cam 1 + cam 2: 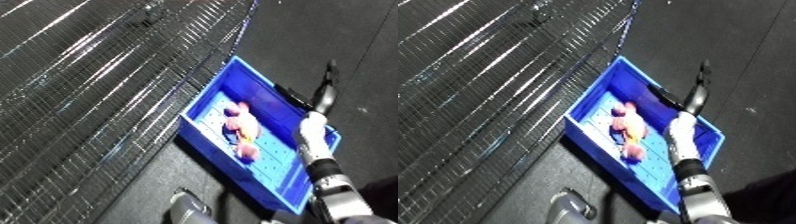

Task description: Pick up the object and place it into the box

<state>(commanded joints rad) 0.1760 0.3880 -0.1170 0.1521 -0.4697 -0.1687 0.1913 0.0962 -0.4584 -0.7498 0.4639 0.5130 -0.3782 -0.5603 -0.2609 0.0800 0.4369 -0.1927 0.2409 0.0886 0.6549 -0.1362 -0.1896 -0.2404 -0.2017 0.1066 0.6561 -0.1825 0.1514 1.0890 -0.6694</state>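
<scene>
A wire mesh surface fills the upper left of the frame, with dark floor to the right. Across the middle runs the blue bin, tilted diagonally in view. Inside it, on the perforated floor, lies the pink and yellow object, so the placing looks already done. The right forearm reaches up from the lower right, crossing the bin's right rim, its right hand extended past the far edge over the floor, probably clearing away after release. Whether its fingers are spread or curled I cannot tell. The left hand shows in part at the bottom.
</scene>
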